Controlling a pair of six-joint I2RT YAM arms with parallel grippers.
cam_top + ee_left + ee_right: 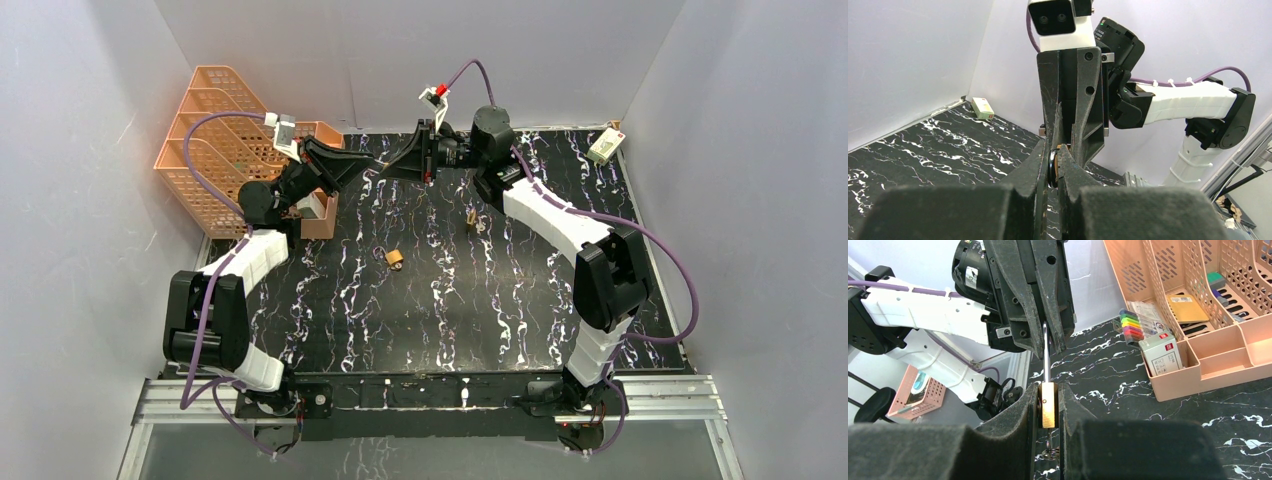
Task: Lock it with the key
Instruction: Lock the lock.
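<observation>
At the back of the table both grippers meet in the air over one brass padlock (1048, 406). My right gripper (1048, 392) is shut on the padlock's body, one pad on each flat side. The steel shackle (1046, 352) rises from the body into my left gripper (1047, 342), which is shut on its upper end. In the left wrist view the left gripper (1054, 162) pinches a dark curved edge with brass behind it. A key on a wire ring (1049, 452) hangs from the padlock's underside. In the top view the fingertips meet near the left gripper (378, 172).
A second brass padlock (396, 258) and a small brass piece with a ring (471, 217) lie on the black marbled table (450, 320). An orange file organizer (215, 140) with a white box (1161, 354) and coloured markers (1132, 326) stands back left. A small white box (606, 146) sits back right.
</observation>
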